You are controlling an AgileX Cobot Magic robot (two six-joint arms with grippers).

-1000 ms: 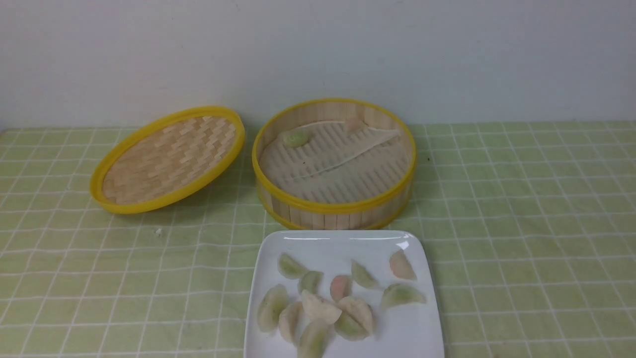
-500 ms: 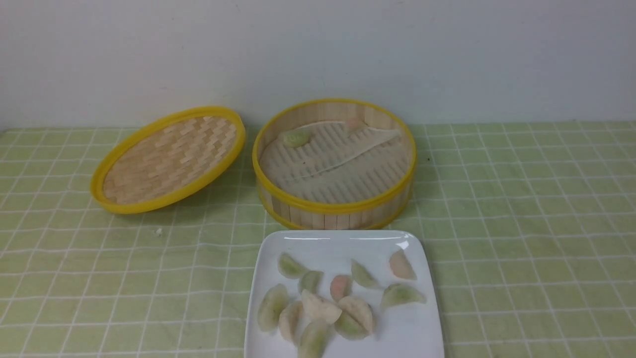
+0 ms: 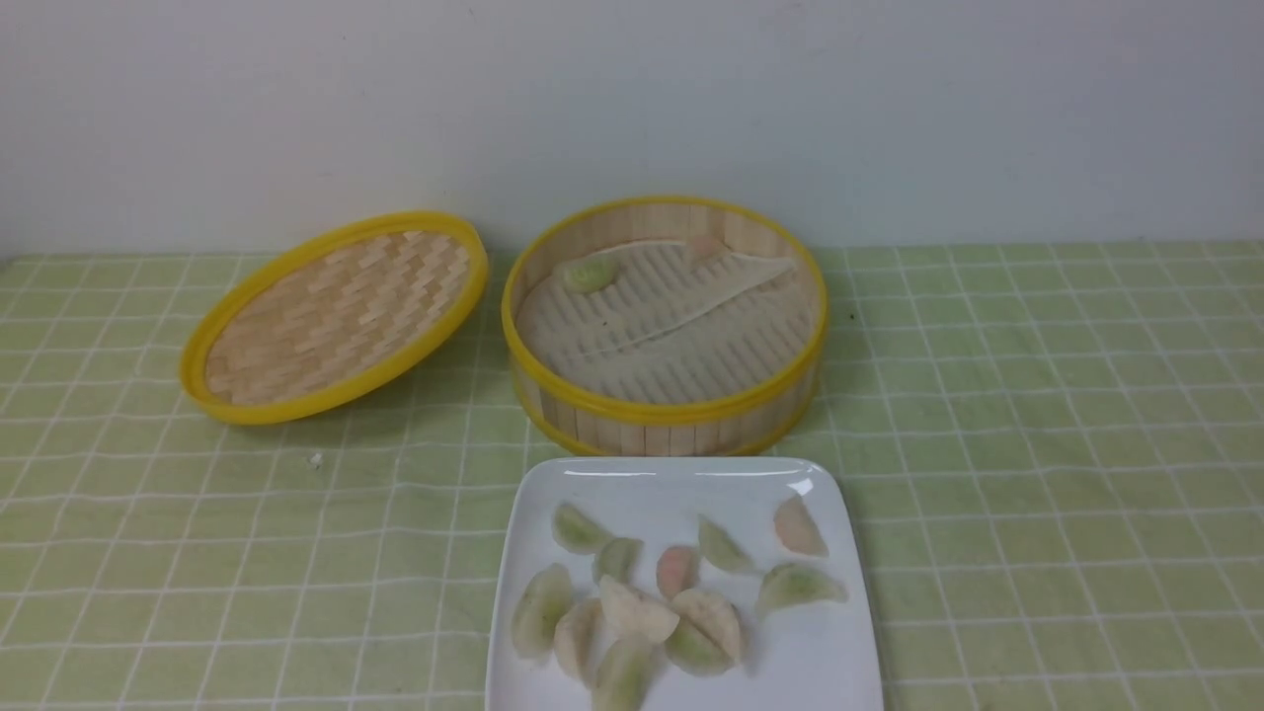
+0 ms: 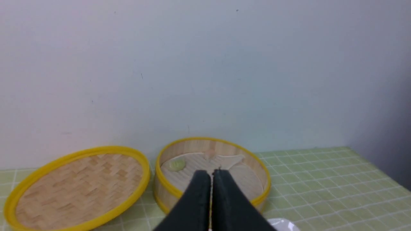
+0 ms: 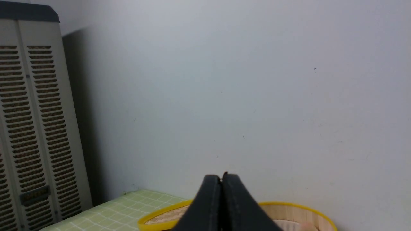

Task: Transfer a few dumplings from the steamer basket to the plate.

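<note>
The steamer basket (image 3: pixel 664 405) stands mid-table with a whitish liner, a pale green dumpling (image 3: pixel 589 273) and a pinkish dumpling (image 3: pixel 705 247) at its far side. The white plate (image 3: pixel 829 652) lies just in front of it with several dumplings (image 3: pixel 632 607) on it. Neither gripper shows in the front view. In the left wrist view my left gripper (image 4: pixel 211 175) is shut and empty, held back from the basket (image 4: pixel 167 187). In the right wrist view my right gripper (image 5: pixel 221 178) is shut and empty, high up, with the basket's rim (image 5: pixel 301 208) low behind it.
The shallow woven lid (image 3: pixel 336 314) leans tilted to the left of the basket, also in the left wrist view (image 4: pixel 77 187). A green checked cloth (image 3: pixel 1066 444) covers the table. A white wall stands behind. A grey louvred unit (image 5: pixel 29 128) shows in the right wrist view.
</note>
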